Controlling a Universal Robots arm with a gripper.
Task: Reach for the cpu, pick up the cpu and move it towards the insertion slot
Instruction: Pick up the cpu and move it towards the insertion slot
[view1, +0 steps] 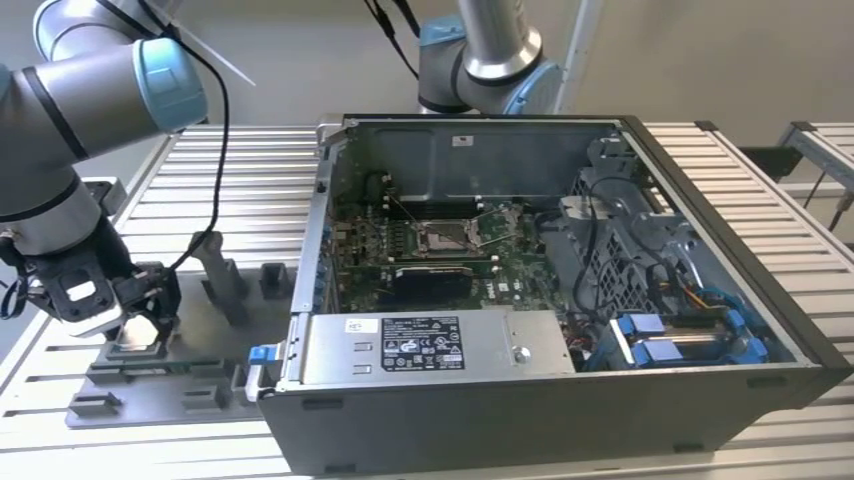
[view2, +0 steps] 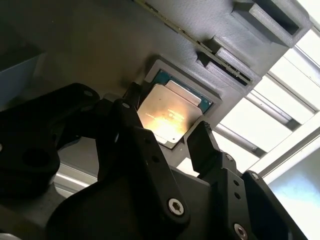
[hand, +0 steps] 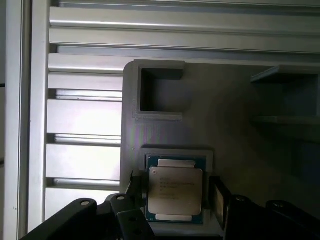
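Cpu (hand: 175, 192) is a flat square with a matte silvery lid and a thin greenish edge, sitting in a square pocket of the ribbed grey printed fixture (hand: 235, 125). Exterior view gives the wider layout: slatted aluminium counter (view1: 240, 170), plus the shiny-framed insertion slot (view1: 447, 235) well apart inside the open computer case (view1: 534, 430). Up close in both wrist views, the gripper (view1: 138, 330) has its black fingers (hand: 218, 197) spread, one just beside each side of the chip, not clamped on it.

The silvery square cpu (hand: 175, 192) lies flat in a grey holder (hand: 235, 145); the metal-framed insertion slot (view1: 441, 236) sits inside the open case (view1: 561, 420).
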